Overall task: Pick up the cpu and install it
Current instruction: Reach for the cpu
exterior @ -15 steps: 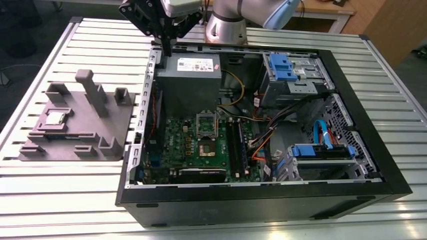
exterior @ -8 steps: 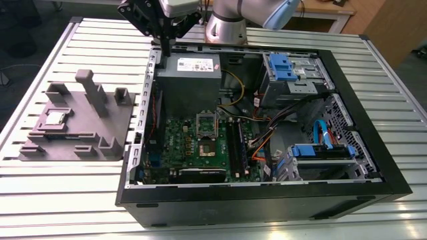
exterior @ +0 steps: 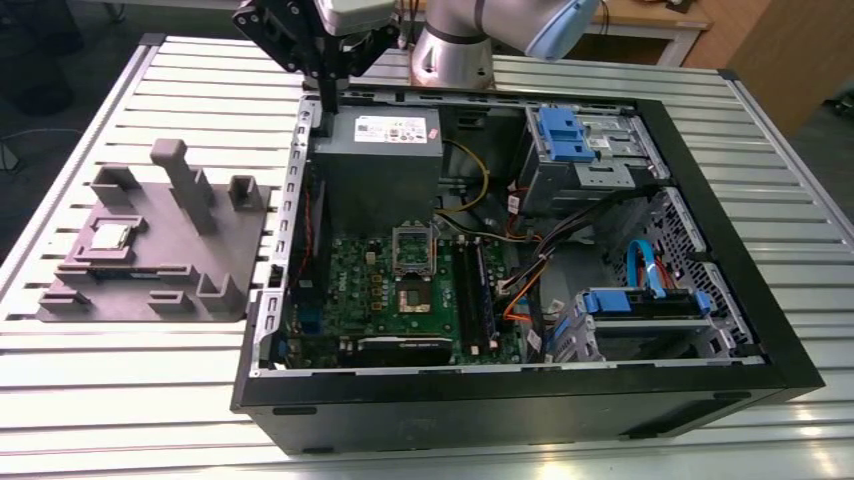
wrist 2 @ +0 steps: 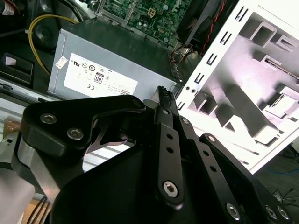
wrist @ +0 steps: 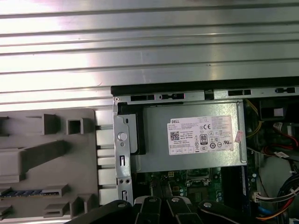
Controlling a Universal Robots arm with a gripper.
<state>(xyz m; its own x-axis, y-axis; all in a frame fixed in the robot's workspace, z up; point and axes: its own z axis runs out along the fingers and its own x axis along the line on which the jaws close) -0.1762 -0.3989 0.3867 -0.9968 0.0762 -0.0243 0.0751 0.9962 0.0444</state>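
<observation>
End effector (exterior: 324,120): fingers together, nothing clamped. It hangs over the case (exterior: 534,410) at its far rim, just above the power supply (exterior: 378,160); fingertips (wrist 2: 162,93) meet in the second wrist view.

Open case contents:
- one power supply against the far wall
- one motherboard (exterior: 387,300) in front of it
- one silver socket bracket (exterior: 414,243) on the board
- two blue drive carriers (exterior: 561,135)
- loose cabling

Outside the case, on the exterior view's left, one grey fixture tray (exterior: 238,240) sits on the desk (exterior: 134,400). One cpu (exterior: 107,236) lies flat in a tray recess, well apart from the end effector.
</observation>
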